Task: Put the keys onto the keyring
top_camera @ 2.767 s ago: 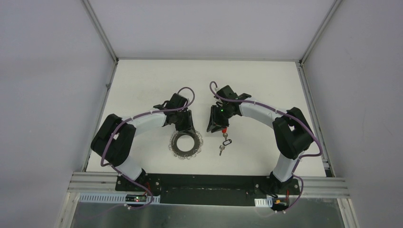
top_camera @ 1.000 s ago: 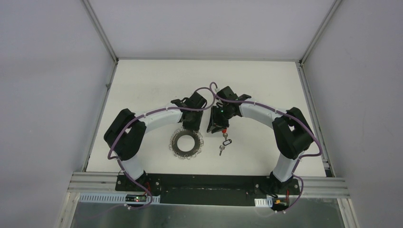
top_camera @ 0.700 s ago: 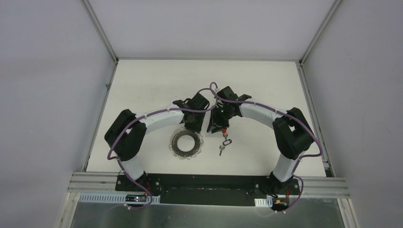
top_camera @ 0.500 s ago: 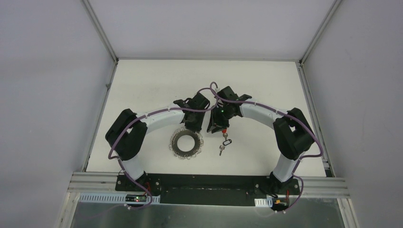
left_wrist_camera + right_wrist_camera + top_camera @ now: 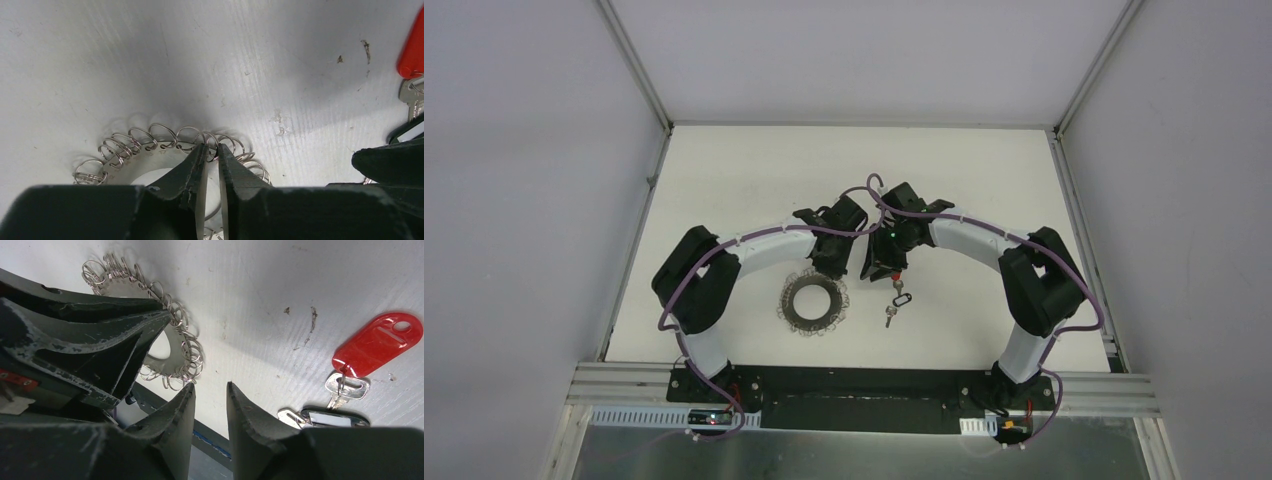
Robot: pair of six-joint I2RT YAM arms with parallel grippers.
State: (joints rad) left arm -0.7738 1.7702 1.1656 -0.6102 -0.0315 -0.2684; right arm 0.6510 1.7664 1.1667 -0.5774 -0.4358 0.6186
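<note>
Inside a booth of plain grey walls (image 5: 524, 200), a white table (image 5: 724, 170) fills the floor of the view. It is scuffed and specked in places, and a metal rail (image 5: 624, 383) runs along its near edge where the two arms are bolted. The left arm (image 5: 754, 250) and the right arm (image 5: 969, 232), both white with black joints and purple cables, curve inward until their ends almost meet near the middle of the table.

The keyring (image 5: 792, 306) lies flat on the table just in front of that meeting point. It is a grey ring fringed all round with small wire loops. The left gripper (image 5: 211, 149) is down at its far rim with the jaws drawn nearly together, only a thin gap between the fingertips (image 5: 200, 152). One wire loop stands right at that gap, and I cannot tell whether it is pinched.

The keys (image 5: 896, 298) lie on the table just right of the keyring, apart from it. The small bunch is made up of a red tag (image 5: 377, 350), two silver keys (image 5: 347, 387) and a dark-framed label (image 5: 332, 417). The right gripper (image 5: 210, 387) sits just beside the red end with its jaws parted and bare table between them, gripping nothing. From its own camera the bunch lies off to one side of the fingers.
</note>
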